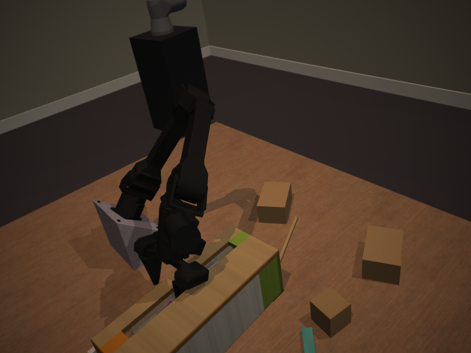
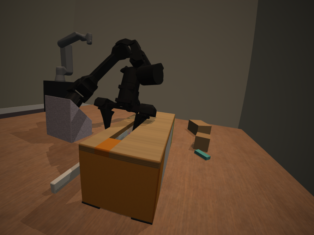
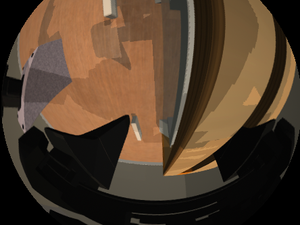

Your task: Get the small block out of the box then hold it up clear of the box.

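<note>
The long wooden-topped box [image 1: 204, 302] lies on the table, with a narrow slot running along its top. It has a green end [image 1: 271, 278] and an orange end [image 2: 109, 143]. My gripper [image 1: 165, 288] is open and empty, pointing down over the slot's middle. One finger reaches into the slot and the other hangs outside the box's rear wall, as the exterior view [image 2: 120, 128] shows. A tiny purple speck of the block [image 1: 170, 302] shows in the slot just beside the inner finger, in the top view. The wrist view [image 3: 169, 153] shows the box top [image 3: 228, 73] but not the block.
The grey wedge base [image 1: 121, 235] stands behind the box. Three brown boxes [image 1: 274, 201] [image 1: 382, 253] [image 1: 329, 311] sit to the right. A teal strip [image 1: 308, 339] lies near them, a thin stick [image 1: 288, 237] by the green end, and a pale bar beside the box.
</note>
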`<state>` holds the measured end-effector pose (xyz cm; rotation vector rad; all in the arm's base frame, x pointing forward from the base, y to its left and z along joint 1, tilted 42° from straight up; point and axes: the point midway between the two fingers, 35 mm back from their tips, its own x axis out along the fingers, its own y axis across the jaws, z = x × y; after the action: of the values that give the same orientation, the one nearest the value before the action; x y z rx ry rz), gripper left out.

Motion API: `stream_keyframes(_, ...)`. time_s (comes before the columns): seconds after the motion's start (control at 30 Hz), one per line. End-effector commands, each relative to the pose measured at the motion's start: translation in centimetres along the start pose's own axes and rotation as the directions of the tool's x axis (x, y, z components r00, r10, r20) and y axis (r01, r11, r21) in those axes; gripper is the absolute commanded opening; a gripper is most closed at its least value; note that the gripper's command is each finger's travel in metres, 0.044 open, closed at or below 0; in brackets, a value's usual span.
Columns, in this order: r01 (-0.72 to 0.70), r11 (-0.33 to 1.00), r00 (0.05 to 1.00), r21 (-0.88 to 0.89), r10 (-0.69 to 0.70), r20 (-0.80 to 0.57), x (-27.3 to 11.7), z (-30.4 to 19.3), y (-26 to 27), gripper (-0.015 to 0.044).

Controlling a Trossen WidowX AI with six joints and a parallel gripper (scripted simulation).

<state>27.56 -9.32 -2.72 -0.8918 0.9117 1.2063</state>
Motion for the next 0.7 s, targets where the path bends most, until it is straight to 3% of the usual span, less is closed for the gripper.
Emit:
stream_keyframes(0.0, 0.012, 1.000, 1.000, -0.006, -0.012, -0.003, -0.3, 0.4, -0.5, 0.0400)
stream_keyframes(0.67, 0.012, 1.000, 1.000, -0.006, -0.012, -0.004, 0.3, -1.3, -0.6, 0.0400)
